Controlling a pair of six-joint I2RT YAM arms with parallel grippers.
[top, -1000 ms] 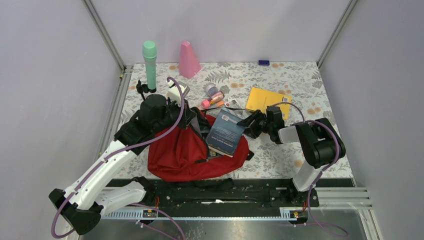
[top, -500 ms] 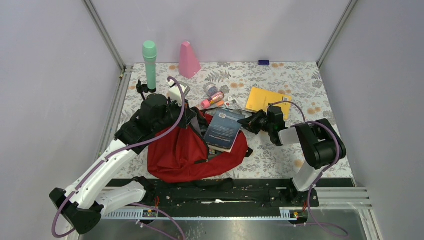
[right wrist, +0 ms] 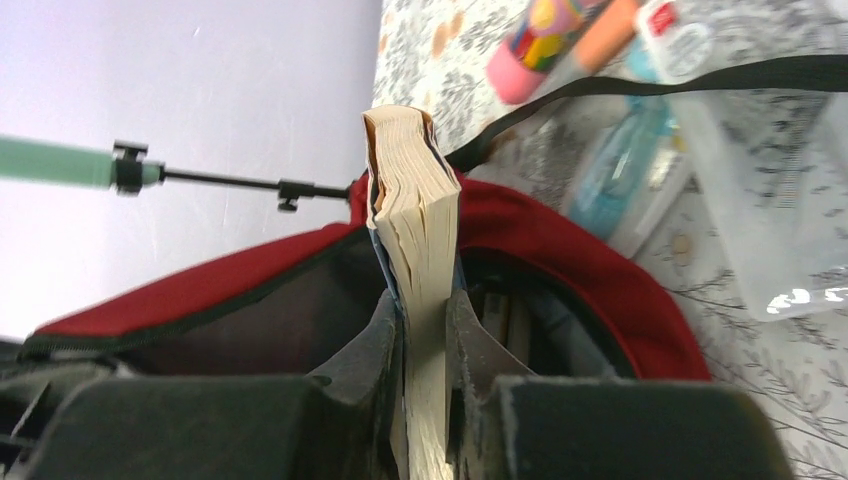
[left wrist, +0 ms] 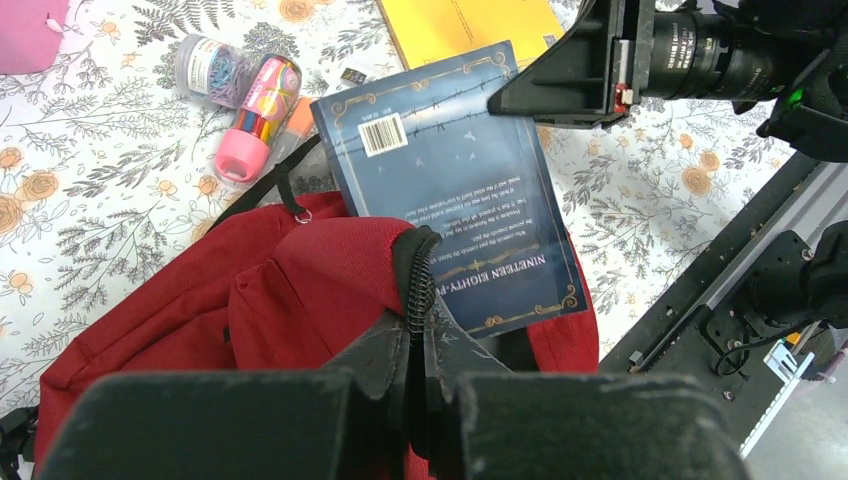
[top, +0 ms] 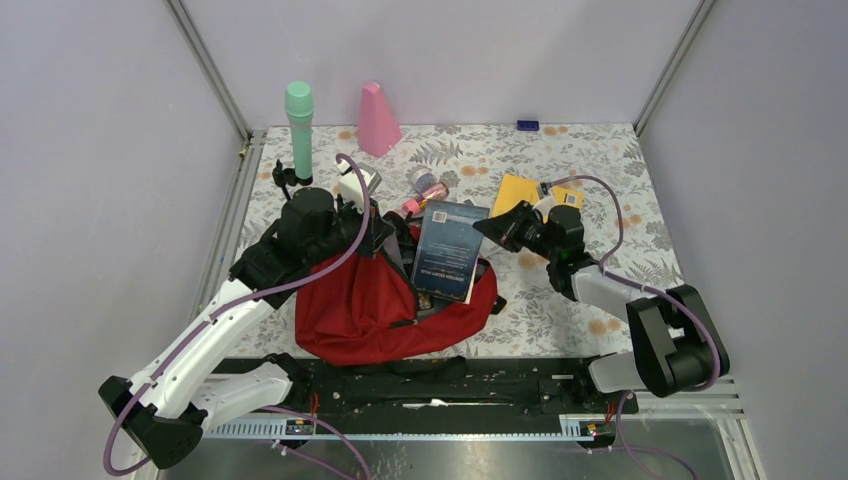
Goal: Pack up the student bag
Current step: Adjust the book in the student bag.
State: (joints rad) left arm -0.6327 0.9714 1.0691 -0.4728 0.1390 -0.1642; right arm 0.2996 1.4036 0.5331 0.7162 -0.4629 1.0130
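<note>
Red student bag (top: 352,302), slumped, open-mouthed

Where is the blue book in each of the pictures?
Top camera: blue book in the middle, on top of the red bag.
Left wrist: blue book upper middle, barcode showing, behind the red bag.
Right wrist: blue book dead centre, edge-on, only pages showing, pinched by the right claw.
Shared landmark: the red bag, touching the book in all three.

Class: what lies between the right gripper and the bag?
A blue book, held by the right gripper, reaching over the bag; top view shows it.
</note>
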